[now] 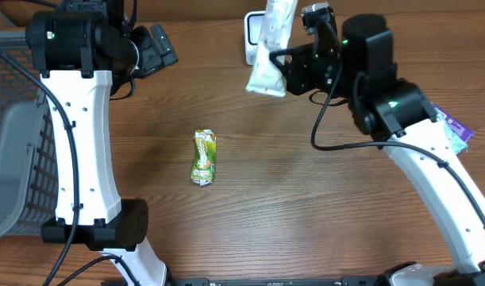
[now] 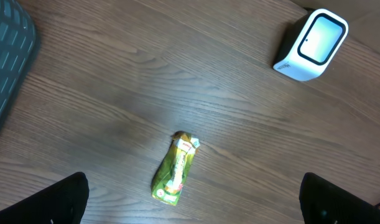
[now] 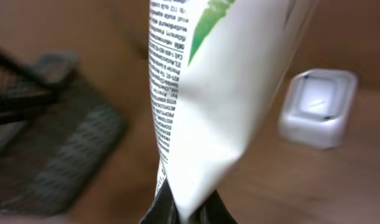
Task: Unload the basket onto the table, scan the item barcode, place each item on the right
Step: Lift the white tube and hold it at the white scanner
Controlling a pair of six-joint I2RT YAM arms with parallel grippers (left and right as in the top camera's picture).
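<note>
Two items are in play here: a white squeeze tube up in the air and a green packet (image 1: 204, 156) lying flat on the wooden table (image 1: 290, 206), well apart from everything else. One scanner (image 2: 311, 45) — a small white box with a dark-rimmed window — stands at the far edge of the table, and one mesh basket (image 1: 12, 159) sits off to the left. One purple-edged item (image 1: 455, 127) peeks out beside the right arm, with too little showing to name it. Now the right gripper (image 3: 183, 210): its fingers are pressed tight together, pinching the white tube by one crimped end, printed text and a green streak facing the wrist camera. From overhead the tube overlaps the scanner and hides part of it. The left gripper (image 2: 199, 200) is spread wide and grips nothing — it hovers above the table, the green packet lying below between its fingertips.
</note>
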